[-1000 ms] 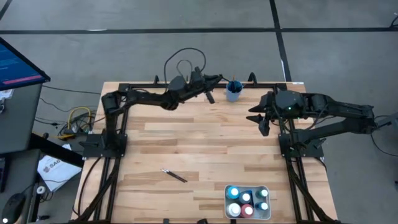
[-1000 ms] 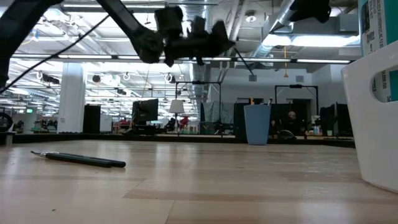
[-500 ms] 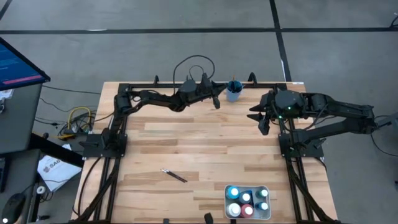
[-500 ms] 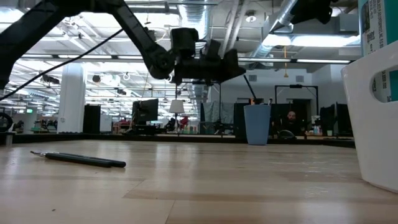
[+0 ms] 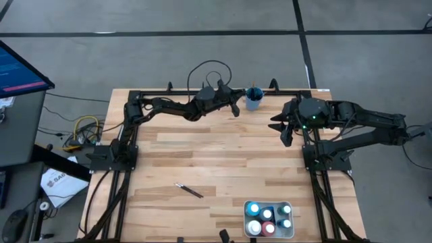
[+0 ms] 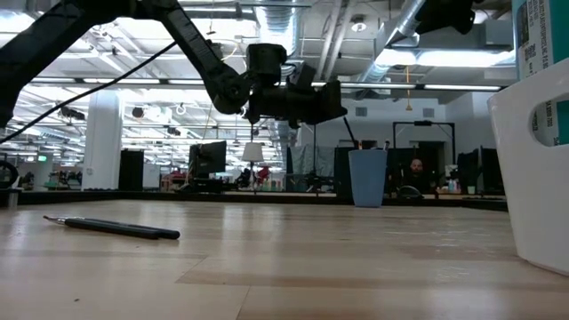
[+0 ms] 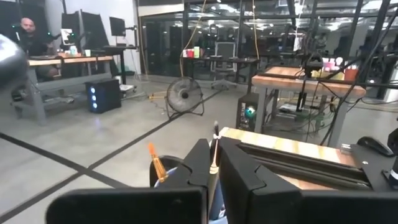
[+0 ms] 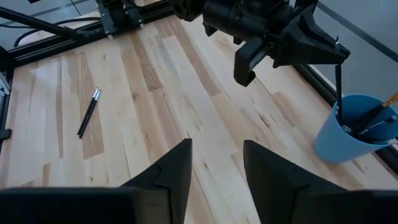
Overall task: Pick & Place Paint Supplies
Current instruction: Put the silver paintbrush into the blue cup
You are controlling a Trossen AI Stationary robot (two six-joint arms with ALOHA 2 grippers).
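Observation:
My left gripper (image 5: 234, 108) hovers at the table's far edge just left of the blue cup (image 5: 254, 98), shut on a thin dark paintbrush (image 8: 337, 87). The brush's lower end reaches into the cup (image 8: 351, 134), which holds other brushes. Two more dark brushes (image 5: 189, 190) lie flat on the wood near the table's middle front. The paint bottles stand in the white tray (image 5: 291, 219) by the near edge. My right gripper (image 5: 284, 129) waits open above the table's right side. My left gripper pinches the paintbrush between its two fingers, with the pale tip (image 7: 215, 149) sticking out beyond them. The fingers (image 8: 311, 46) come roughly level from the table's left and lie across the brush. The brush hangs nearly upright below them, its lower end (image 8: 339, 115) inside the cup.
A black frame rail runs along the far edge behind the cup (image 6: 367, 177). The tray's wall (image 6: 533, 169) stands close in the low view at right. Bare wood lies between the loose brushes (image 8: 88, 112) and the cup.
My left gripper has moved toward the table's right and far edge, up to the blue cup, and has come lower. The brush it holds has swung from a slant to nearly upright, and its lower end has gone down into the cup. The right arm has kept still.

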